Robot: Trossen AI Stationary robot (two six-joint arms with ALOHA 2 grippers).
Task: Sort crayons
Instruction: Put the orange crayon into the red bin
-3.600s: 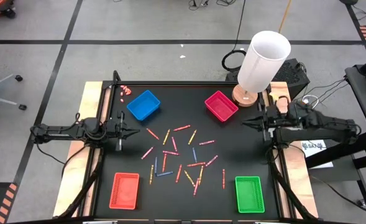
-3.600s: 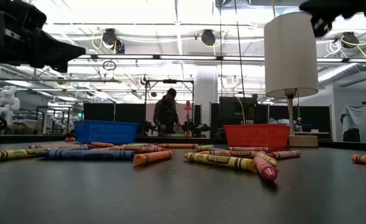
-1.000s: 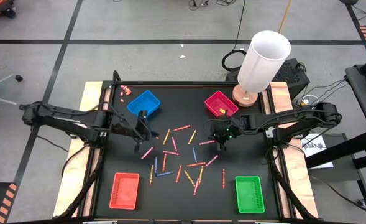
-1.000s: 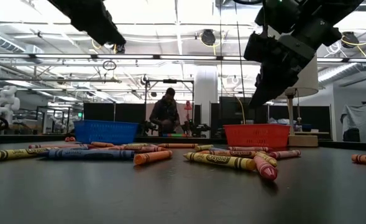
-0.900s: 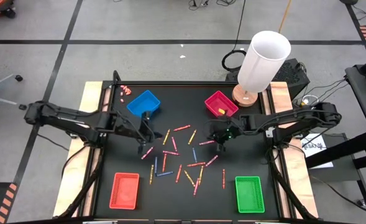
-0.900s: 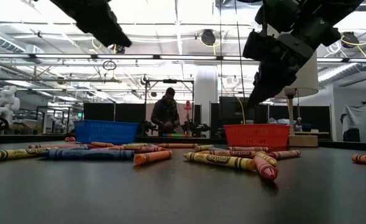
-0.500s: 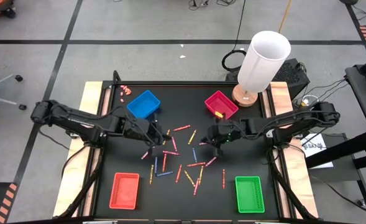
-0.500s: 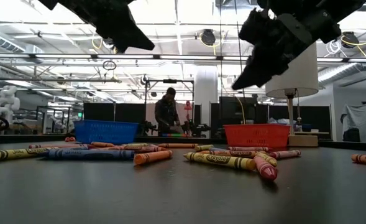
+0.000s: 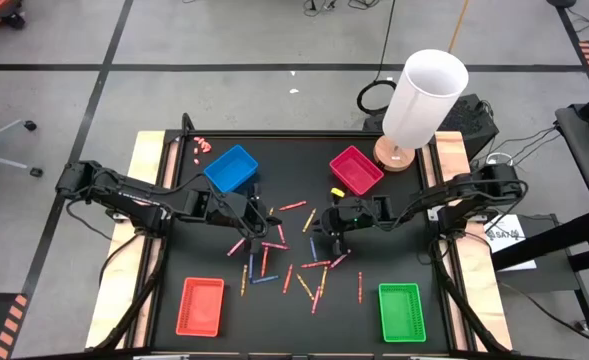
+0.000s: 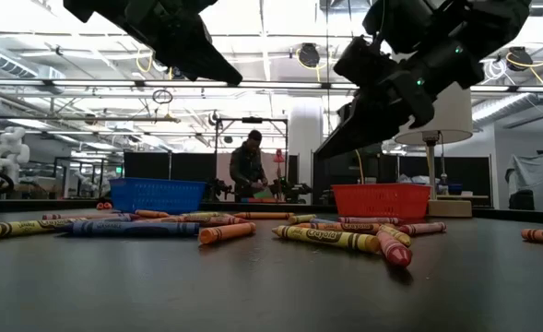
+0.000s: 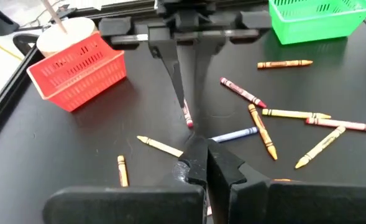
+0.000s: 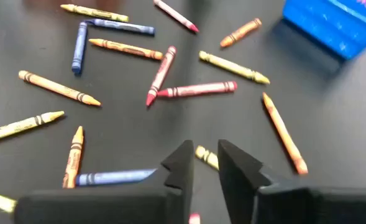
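— Low view first: nearest the lens, a yellow crayon (image 10: 324, 238) and a red one (image 10: 393, 249) lie on the dark table (image 10: 253, 295), centre-right. Behind them more crayons (image 10: 133, 224) string out to the left, then a blue tray (image 10: 157, 195) left of centre and a red tray (image 10: 381, 200) right of centre. A person (image 10: 246, 169) stands far back in the room.

— And the arms?

— Both hang over the pile. From overhead, the left gripper (image 9: 263, 221) sits just left of the frame's middle, the right gripper (image 9: 334, 229) just right of it, with crayons scattered (image 9: 284, 255) between and below them. Neither is holding anything.

— Open or closed?

— On the right arm's own camera the fingers (image 12: 178, 167) are parted by a narrow gap, above a yellow crayon (image 12: 206, 156). On the left arm's camera the fingers (image 11: 198, 163) look nearly pressed together.

— What worries you?

— The crayons lie crossed and close. Coming down with so small a gap, I'd guess a finger could land on a crayon and roll it away, or pinch two colours at once. And the two grippers are near each other; reaching for the same patch could make them bump.
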